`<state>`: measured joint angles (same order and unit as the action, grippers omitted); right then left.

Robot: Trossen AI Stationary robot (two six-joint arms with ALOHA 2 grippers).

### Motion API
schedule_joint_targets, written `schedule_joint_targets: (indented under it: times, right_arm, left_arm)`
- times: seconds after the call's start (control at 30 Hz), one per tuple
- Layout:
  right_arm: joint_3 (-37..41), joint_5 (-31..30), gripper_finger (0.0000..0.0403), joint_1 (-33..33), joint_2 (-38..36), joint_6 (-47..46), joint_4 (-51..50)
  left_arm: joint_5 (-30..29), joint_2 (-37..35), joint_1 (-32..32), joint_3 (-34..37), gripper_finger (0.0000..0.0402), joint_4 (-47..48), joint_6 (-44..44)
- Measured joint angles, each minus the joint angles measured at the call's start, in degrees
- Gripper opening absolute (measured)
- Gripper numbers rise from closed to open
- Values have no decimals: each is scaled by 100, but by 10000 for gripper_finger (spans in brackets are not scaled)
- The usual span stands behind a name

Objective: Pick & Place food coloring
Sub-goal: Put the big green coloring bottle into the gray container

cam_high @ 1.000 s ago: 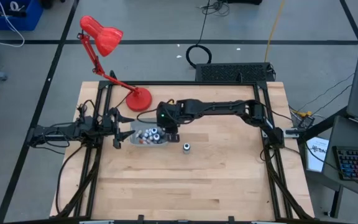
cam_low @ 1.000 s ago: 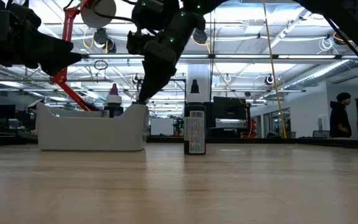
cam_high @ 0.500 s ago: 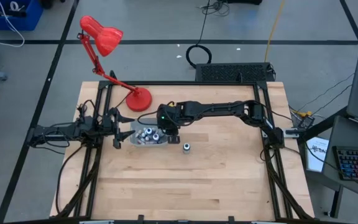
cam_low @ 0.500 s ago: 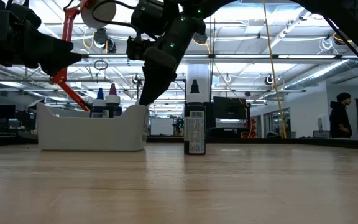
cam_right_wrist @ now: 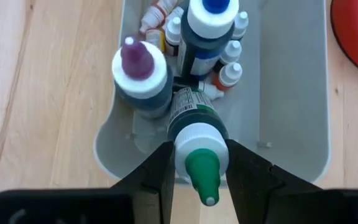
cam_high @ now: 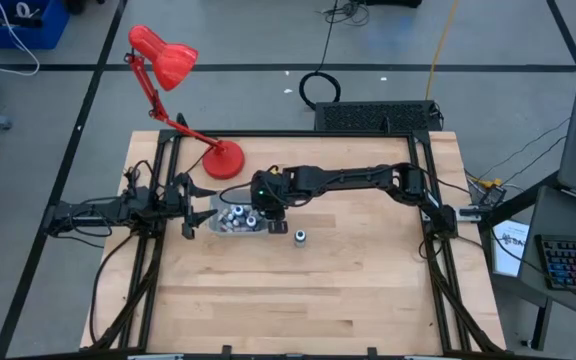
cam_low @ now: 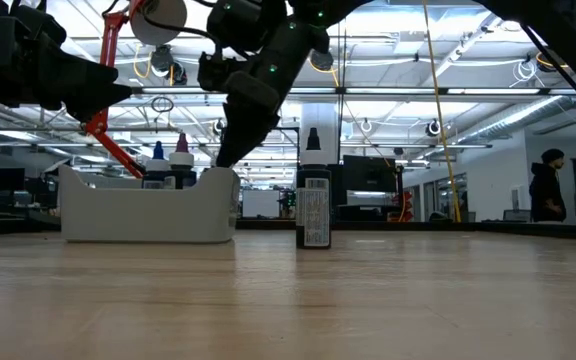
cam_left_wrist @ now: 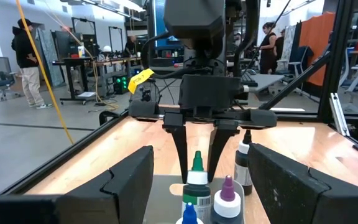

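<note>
Red desk lamp [cam_high: 173, 70] standing at the wooden table's [cam_high: 298, 300] eleven o'clock corner, translucent grey tray [cam_high: 230, 228] sitting at the lamp base's five o'clock, keyboard [cam_high: 573, 262] lying off the table at three o'clock, a person [cam_low: 546, 190] standing in the room behind.

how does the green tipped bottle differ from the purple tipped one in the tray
The green-tipped bottle sits between the right gripper's fingers, at the tray's end wall; the purple-tipped bottle stands free beside it, ungripped. The green one leans, while the purple one looks upright. Their tips differ: green against purple. Both have white caps and dark bodies, and both are inside the tray.
</note>
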<state>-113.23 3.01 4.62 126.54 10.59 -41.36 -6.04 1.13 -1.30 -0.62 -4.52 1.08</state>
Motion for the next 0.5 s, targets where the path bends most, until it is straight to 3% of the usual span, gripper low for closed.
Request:
schedule_joint_targets:
  times: [0.5]
  right_arm:
    - [0,2,113,-75,4,9,448]
  left_arm:
    - [-2,0,0,0,257,1,0]
